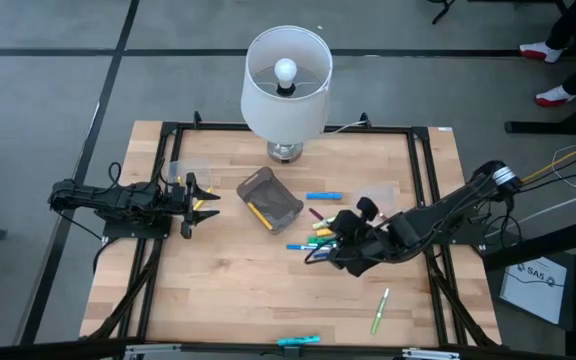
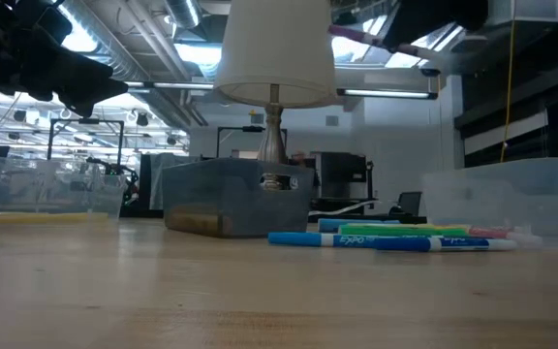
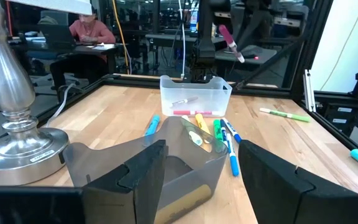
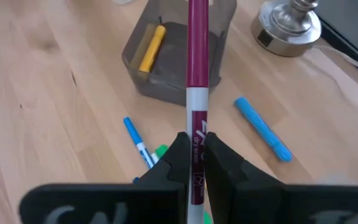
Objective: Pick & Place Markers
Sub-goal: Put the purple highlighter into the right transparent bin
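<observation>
From above, the wooden bench (image 1: 218,290) shows bare wood along its near half, with only a green marker (image 1: 379,311) lying alone toward the right front and a cyan marker (image 1: 298,341) at the front edge. A white-shaded lamp (image 1: 286,85) stands at the back edge, and just in front of it sits a smoky grey bin (image 1: 269,198) with a yellow marker (image 1: 257,213) inside. The left claw (image 1: 204,200) waits near the left edge, fingers spread wide, empty. The right claw (image 1: 320,252) hangs over a cluster of markers (image 1: 320,226) right of the bin, well in from the right edge. The low view looks level across open wood to the grey bin (image 2: 235,208) under the lamp (image 2: 275,53), with a row of blue and green markers (image 2: 395,237) lying flat to its right and a clear tub (image 2: 507,199) behind them. The left wrist view shows the left claw (image 3: 201,180) standing wide in front of the grey bin (image 3: 166,155); beyond it a clear tub (image 3: 194,93) holds a pink marker and a white one, and loose markers (image 3: 219,134) lie between the two containers. The right wrist view shows the right claw (image 4: 194,155) pinched narrow on a magenta-capped marker (image 4: 197,68), lifted above the bench, its cap pointing over the grey bin (image 4: 173,53), where the yellow marker (image 4: 151,48) lies; a light blue marker (image 4: 263,129) lies beside it.
</observation>
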Action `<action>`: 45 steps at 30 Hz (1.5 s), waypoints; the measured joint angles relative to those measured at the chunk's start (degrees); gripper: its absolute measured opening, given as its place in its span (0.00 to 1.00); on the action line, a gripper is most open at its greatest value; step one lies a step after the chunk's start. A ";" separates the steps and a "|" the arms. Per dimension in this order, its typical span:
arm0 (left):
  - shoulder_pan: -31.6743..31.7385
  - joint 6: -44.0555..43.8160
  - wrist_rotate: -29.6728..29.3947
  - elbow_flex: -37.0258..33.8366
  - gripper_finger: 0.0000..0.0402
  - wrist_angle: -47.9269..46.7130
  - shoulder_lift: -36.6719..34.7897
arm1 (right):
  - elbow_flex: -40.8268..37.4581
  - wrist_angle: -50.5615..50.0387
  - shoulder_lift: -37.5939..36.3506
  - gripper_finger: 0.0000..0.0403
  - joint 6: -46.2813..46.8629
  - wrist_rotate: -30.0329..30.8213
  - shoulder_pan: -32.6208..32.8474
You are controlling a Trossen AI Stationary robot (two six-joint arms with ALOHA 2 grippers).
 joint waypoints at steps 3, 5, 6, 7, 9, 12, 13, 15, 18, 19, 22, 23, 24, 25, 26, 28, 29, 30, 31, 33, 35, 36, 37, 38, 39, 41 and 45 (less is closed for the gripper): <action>-0.02 -0.01 0.00 0.00 0.49 0.02 0.00 | 0.00 -2.45 -1.52 0.07 1.21 0.25 0.00; 0.00 0.00 0.01 0.00 0.49 0.00 0.00 | 0.00 -4.28 -2.33 0.07 2.60 0.31 0.00; -0.02 0.00 0.03 0.00 0.49 0.00 0.00 | 0.00 -5.42 -2.58 0.07 3.45 0.33 0.00; -0.02 0.00 0.04 0.00 0.49 0.00 0.00 | 0.00 -6.46 -2.84 0.07 4.06 0.29 0.00; -0.01 0.00 0.04 0.00 0.49 0.00 0.00 | 0.00 -8.37 -3.37 0.07 5.54 0.24 0.00; 0.00 0.00 0.04 0.00 0.49 0.00 0.00 | 0.00 -11.05 -4.28 0.07 7.74 -0.36 0.00; -0.02 0.00 0.05 0.00 0.49 0.00 0.00 | 0.00 -11.86 -4.48 0.07 8.29 -0.64 -0.03; -0.01 0.00 0.07 0.00 0.49 0.00 0.00 | 0.00 -13.54 -4.96 0.07 9.17 -1.17 -0.21; -0.02 0.00 0.05 0.00 0.49 0.00 0.00 | 0.00 -17.09 -5.89 0.07 11.37 -3.10 -0.96; -0.02 0.00 0.06 0.00 0.49 0.00 0.00 | 0.00 -18.38 -6.09 0.07 12.19 -3.54 -1.29; 0.00 0.00 0.05 0.00 0.49 0.02 0.00 | 0.00 -22.70 -6.30 0.07 15.08 -4.87 -2.26; -0.01 0.00 0.06 0.00 0.49 0.01 0.00 | 0.00 -23.95 -6.32 0.07 16.13 -5.89 -2.60; 0.00 0.00 0.06 0.00 0.49 0.00 0.00 | 0.00 -25.25 -6.33 0.07 17.33 -6.89 -2.98; 0.00 0.00 0.06 0.00 0.49 0.00 0.00 | -0.05 -26.42 -6.33 0.07 18.43 -7.98 -3.30; 0.00 0.00 0.06 0.00 0.49 0.00 0.00 | -0.31 -27.08 -6.33 0.07 19.43 -9.01 -3.56; 0.00 0.00 0.04 0.00 0.49 0.00 0.00 | -1.03 -28.29 -6.33 0.07 21.28 -10.72 -4.18; -0.02 0.00 0.04 0.00 0.49 0.00 0.00 | -1.54 -28.38 -6.33 0.07 21.80 -11.58 -4.38; -0.02 0.00 0.04 0.00 0.49 0.00 0.00 | -2.06 -28.36 -6.33 0.07 22.12 -12.38 -4.70; -0.01 0.00 0.05 0.00 0.49 0.00 0.00 | -2.71 -28.38 -6.33 0.07 22.48 -13.10 -4.99; -0.01 0.00 0.04 0.00 0.49 0.00 0.00 | -4.09 -28.38 -6.43 0.07 23.75 -14.43 -5.58; -0.02 0.00 0.04 0.00 0.49 0.00 0.00 | -5.87 -28.46 -6.96 0.07 24.59 -16.00 -6.24; 0.00 0.00 0.04 0.00 0.49 0.00 0.00 | -6.76 -28.40 -7.34 0.07 24.94 -16.50 -6.58; 0.00 0.00 0.04 0.00 0.49 0.00 0.00 | -7.88 -28.32 -7.91 0.07 25.36 -17.07 -6.91; -0.01 0.00 0.04 0.00 0.49 0.00 0.00 | -9.09 -28.31 -8.53 0.07 26.03 -17.74 -7.23; 0.00 0.00 0.04 0.00 0.49 0.00 0.00 | -10.26 -28.36 -9.12 0.07 26.92 -18.41 -7.54; -0.02 0.00 0.04 0.00 0.49 0.00 0.00 | -12.93 -27.60 -10.64 0.07 27.77 -19.47 -7.98; -0.01 0.00 0.04 0.00 0.49 0.02 0.00 | -18.43 -22.43 -13.13 0.07 27.85 -20.71 -8.40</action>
